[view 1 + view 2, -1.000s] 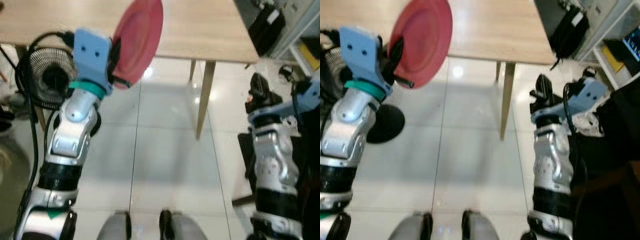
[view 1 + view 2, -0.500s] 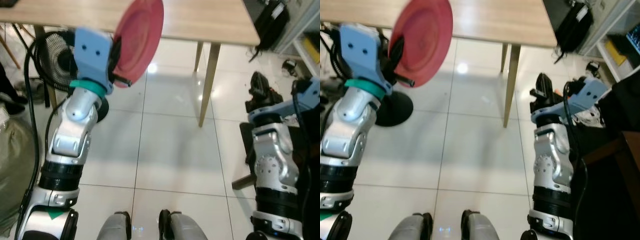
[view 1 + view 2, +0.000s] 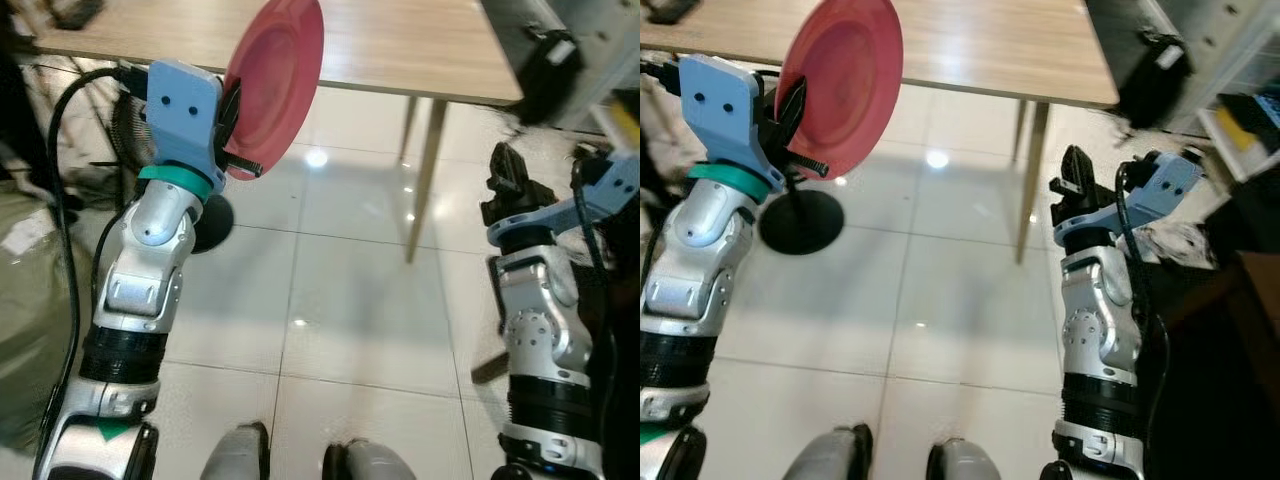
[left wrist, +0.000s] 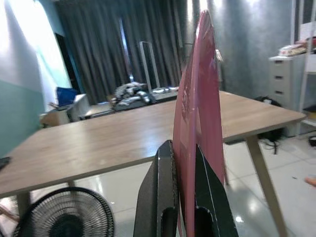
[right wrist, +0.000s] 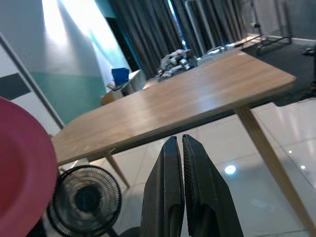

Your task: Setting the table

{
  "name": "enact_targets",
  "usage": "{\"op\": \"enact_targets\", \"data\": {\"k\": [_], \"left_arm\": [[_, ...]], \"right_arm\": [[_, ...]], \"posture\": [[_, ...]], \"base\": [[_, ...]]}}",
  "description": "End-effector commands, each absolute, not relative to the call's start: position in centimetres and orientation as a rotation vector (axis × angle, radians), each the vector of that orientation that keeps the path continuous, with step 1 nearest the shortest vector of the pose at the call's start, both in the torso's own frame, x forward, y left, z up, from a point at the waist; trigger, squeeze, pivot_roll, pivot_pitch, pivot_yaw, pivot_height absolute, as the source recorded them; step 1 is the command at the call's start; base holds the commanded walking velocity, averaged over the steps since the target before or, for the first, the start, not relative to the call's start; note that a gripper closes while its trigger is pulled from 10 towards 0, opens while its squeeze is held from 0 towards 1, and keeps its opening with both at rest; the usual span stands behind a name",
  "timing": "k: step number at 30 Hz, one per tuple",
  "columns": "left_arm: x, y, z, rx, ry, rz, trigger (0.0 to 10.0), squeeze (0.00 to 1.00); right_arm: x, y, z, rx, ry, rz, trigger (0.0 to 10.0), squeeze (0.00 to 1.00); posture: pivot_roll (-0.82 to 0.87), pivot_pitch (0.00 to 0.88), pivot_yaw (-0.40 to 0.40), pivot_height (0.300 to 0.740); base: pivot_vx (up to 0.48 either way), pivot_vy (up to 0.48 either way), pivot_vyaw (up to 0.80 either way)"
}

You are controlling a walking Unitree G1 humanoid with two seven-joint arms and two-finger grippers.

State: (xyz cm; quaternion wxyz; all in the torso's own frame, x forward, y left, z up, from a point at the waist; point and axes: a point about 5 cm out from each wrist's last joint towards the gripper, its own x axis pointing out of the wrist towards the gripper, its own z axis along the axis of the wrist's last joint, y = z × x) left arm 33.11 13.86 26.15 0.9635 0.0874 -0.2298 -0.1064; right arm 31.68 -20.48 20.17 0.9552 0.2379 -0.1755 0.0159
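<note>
My left gripper [image 3: 232,135] is shut on a red plate [image 3: 275,80], gripping its lower rim and holding it on edge, raised in front of the wooden table [image 3: 400,45]. In the left wrist view the plate [image 4: 197,108] stands edge-on between the two black fingers [image 4: 160,197], with the table [image 4: 98,138] beyond. My right gripper [image 3: 503,180] is shut and holds nothing, raised at my right side near the table's corner leg [image 3: 425,175]. The right wrist view has the closed fingers [image 5: 180,182], the table [image 5: 168,108] and the plate's edge [image 5: 24,168].
A black floor fan [image 3: 135,130] stands under the table's left part, its base [image 3: 800,222] on the glossy tiled floor. A black bag [image 3: 1150,75] and shelving sit at the right beyond the table. A grey-green sack [image 3: 25,300] lies at my left. My feet [image 3: 300,455] are on the tiles.
The camera has shifted: the table and fan sit a little farther off and the view has tilted. The left gripper keeps the plate in the same pose; the right gripper stays shut.
</note>
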Motion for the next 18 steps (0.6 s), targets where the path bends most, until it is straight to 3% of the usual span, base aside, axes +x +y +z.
{"op": "enact_targets", "data": {"k": [1, 18], "left_arm": [[33.2, 13.45, 25.86, 0.159, -0.442, -0.235, 10.0, 0.0], [33.31, 12.98, 25.26, 0.123, -0.386, -0.245, 10.0, 0.0]], "right_arm": [[31.6, -20.86, 19.78, 0.497, -0.342, 0.017, 10.0, 0.0], [31.52, -20.67, 19.66, 0.505, -0.338, 0.02, 10.0, 0.0]], "posture": [[0.05, 0.037, 0.006, 0.74], [0.06, 0.049, 0.009, 0.74]], "base": [[0.0, 0.0, -0.8], [0.0, 0.0, -0.8]]}}
